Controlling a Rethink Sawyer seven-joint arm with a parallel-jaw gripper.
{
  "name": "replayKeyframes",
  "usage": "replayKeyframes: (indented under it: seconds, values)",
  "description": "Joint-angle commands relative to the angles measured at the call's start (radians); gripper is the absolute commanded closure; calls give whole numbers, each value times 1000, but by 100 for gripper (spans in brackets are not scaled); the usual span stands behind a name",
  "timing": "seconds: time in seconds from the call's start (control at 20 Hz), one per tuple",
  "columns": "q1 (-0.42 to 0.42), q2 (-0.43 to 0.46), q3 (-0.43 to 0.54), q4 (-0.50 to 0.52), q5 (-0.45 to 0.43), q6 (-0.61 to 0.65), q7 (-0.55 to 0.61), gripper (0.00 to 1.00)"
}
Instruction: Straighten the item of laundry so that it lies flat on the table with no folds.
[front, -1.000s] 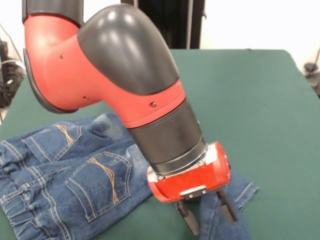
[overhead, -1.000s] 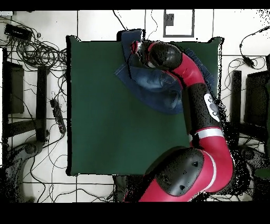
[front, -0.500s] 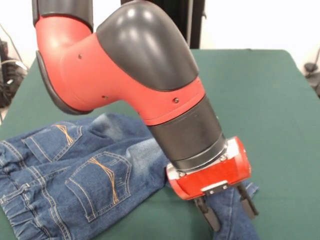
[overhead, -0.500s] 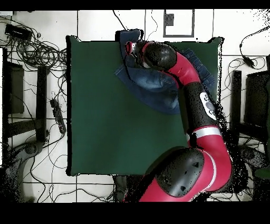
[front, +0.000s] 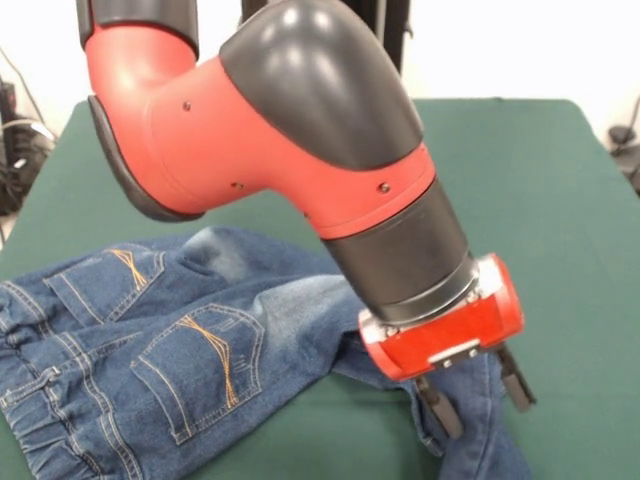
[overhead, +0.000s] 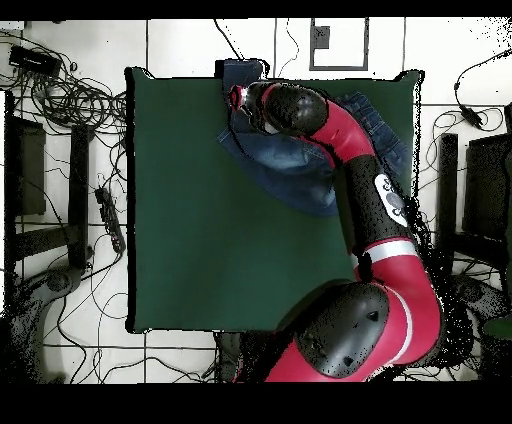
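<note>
Front view: small blue denim jeans (front: 170, 350) spread over the near left part of the dark green worktop (front: 540, 200), back side up, two orange-stitched pockets showing, gathered elastic waistband at the left edge. Rumpled rather than flat, with a fold ridge running from the seat toward the right, and one leg trailing down to the picture's lower edge. Red and black arm (front: 300, 150) reaching down over that leg. Hand (front: 476, 393) low over the denim of the leg, two dark fingers (front: 440, 407) spread apart, one on each side of a raised strip of cloth; open, not clamped, though contact between the pads and the fabric hard to judge from here. Overhead view: jeans (overhead: 290, 160) bunched near the top edge of the worktop (overhead: 200, 220), right of the middle, part of a leg hanging just over that edge. Arm (overhead: 370, 200) stretched from the bottom of the picture up across the cloth, wrist covering the garment's upper left part. Hand itself probably hidden under the wrist here.
</note>
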Motion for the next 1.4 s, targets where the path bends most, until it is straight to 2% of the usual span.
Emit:
replayKeyframes:
  seconds: [0.05,0.2,0.45,0.65,0.8,1.0,1.2,1.25,1.4]
  values:
    - [53,-93,-13,99,-84,203,-140,0]
    - [79,-139,-67,73,-149,232,-142,0]
    - [164,-195,-263,-77,-349,357,-103,0]
    - [176,-201,-309,-118,-442,321,-82,0]
    - [137,-236,-250,-44,-411,270,-109,0]
    - [83,-285,-78,66,-272,211,-136,0]
    - [68,-318,-39,96,-217,227,-137,0]
    - [42,-329,-5,139,-189,209,-158,0]
    - [6,-376,21,205,-167,201,-188,0]
